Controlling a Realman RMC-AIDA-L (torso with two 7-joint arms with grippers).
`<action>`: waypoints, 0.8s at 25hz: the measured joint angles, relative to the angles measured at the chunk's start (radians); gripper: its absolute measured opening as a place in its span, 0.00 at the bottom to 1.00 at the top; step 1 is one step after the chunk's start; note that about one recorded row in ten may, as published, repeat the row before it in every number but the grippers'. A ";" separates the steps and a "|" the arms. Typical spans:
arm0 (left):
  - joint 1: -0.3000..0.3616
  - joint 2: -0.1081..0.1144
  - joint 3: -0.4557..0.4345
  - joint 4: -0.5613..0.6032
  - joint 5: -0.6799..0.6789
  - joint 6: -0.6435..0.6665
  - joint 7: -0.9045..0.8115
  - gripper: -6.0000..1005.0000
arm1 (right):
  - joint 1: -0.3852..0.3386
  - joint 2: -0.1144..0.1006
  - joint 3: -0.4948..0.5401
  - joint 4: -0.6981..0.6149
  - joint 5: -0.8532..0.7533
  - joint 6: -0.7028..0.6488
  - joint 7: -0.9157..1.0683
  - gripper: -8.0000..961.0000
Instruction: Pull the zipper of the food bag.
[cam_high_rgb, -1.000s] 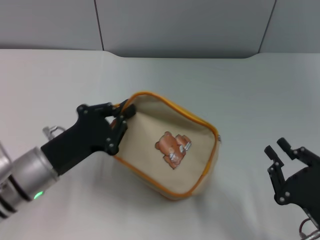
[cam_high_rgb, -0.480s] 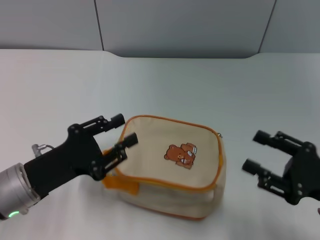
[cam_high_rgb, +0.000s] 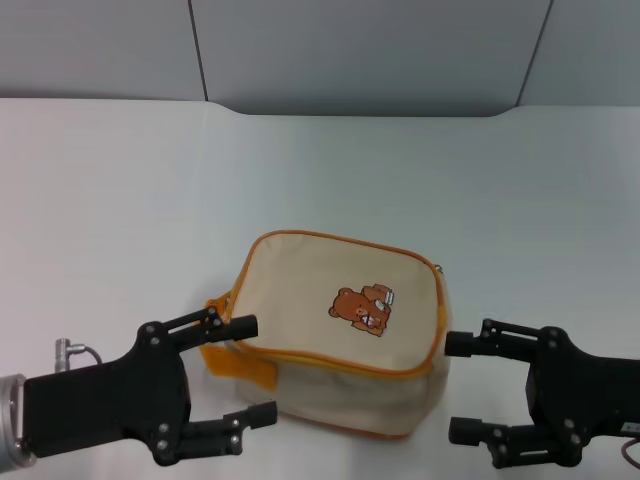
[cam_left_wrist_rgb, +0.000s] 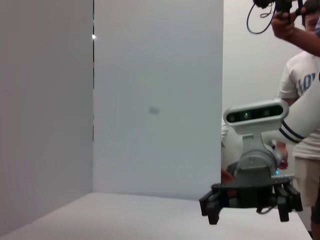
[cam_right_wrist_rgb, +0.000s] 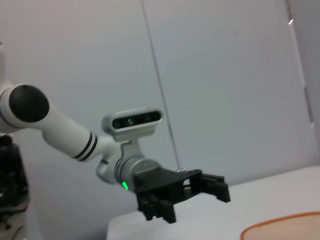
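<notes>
The beige food bag (cam_high_rgb: 320, 300) lies on the white table with its bear patch (cam_high_rgb: 365, 309) facing up. The orange-yellow zipper (cam_high_rgb: 340, 239) runs along the edge of that face, and its small silver pull tab (cam_high_rgb: 441, 272) hangs at the bag's far right corner. The loop handle (cam_high_rgb: 228, 358) sticks out at the bag's left side. My left gripper (cam_high_rgb: 255, 368) is open beside the handle, at the bag's near left. My right gripper (cam_high_rgb: 457, 388) is open just right of the bag. Neither holds anything. The right wrist view shows the bag's edge (cam_right_wrist_rgb: 280, 226) and the left gripper (cam_right_wrist_rgb: 195, 200).
The white table (cam_high_rgb: 120, 200) stretches around the bag, with a grey wall (cam_high_rgb: 360, 50) behind it. The left wrist view shows the right gripper (cam_left_wrist_rgb: 247, 207) and a person (cam_left_wrist_rgb: 300, 100) standing behind it.
The left gripper let go of the bag, which came to rest bear-side up. Both grippers then moved toward the table's near edge, one on each side of the bag, jaws open.
</notes>
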 joint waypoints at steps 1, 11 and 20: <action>0.004 0.002 -0.001 0.003 0.004 0.000 -0.006 0.77 | 0.006 0.000 -0.005 -0.007 0.000 -0.003 0.010 0.87; 0.018 -0.002 -0.007 -0.001 0.000 0.002 0.003 0.81 | 0.011 0.011 -0.007 -0.021 0.006 -0.008 0.007 0.87; 0.034 -0.003 -0.014 0.000 -0.008 0.006 0.020 0.81 | 0.010 0.013 0.004 -0.022 0.016 -0.004 0.006 0.87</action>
